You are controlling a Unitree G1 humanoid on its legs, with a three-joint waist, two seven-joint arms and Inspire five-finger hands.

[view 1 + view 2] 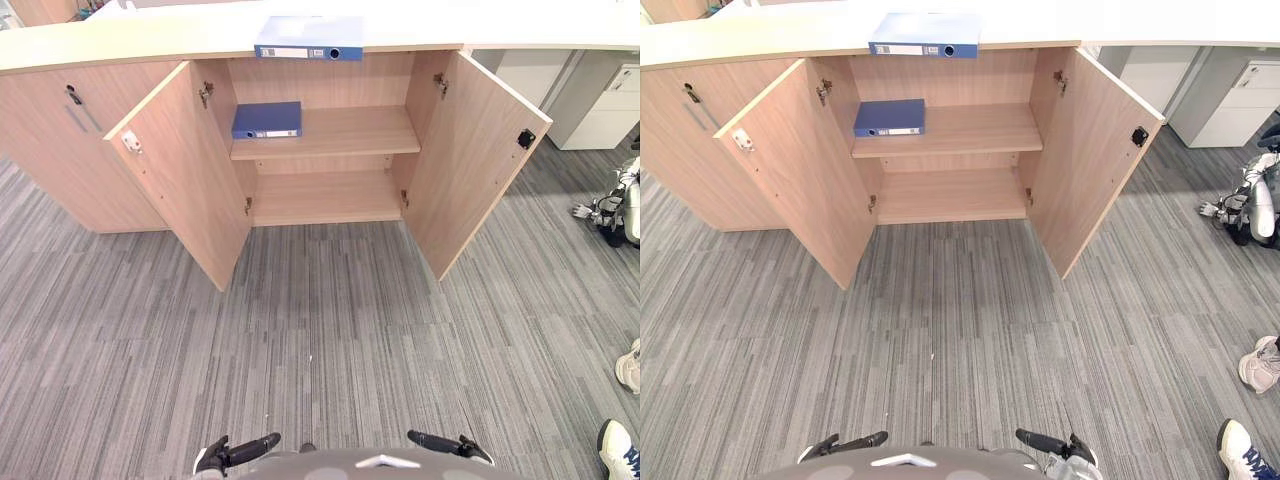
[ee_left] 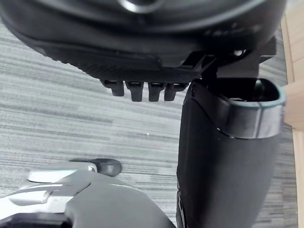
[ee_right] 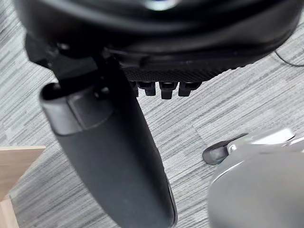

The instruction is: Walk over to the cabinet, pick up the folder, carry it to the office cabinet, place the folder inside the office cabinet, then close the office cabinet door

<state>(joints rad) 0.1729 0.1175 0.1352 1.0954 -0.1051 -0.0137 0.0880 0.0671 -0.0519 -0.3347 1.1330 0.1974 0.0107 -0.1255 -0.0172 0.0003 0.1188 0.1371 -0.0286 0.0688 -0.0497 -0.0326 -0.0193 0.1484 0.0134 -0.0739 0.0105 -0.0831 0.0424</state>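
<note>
Over grey carpet [image 1: 320, 340] we face the open office cabinet [image 1: 350, 130], top folder [image 1: 309, 38] above, shelf folder [image 1: 267, 119] inside, our left hand [image 1: 238, 452] and right hand [image 1: 447, 443] relaxed, empty.

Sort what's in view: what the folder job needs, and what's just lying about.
Job:
blue folder on the countertop
office cabinet
its open left door
its open right door

Lying about:
second blue folder, on the shelf
white drawer unit
person's shoes
</note>
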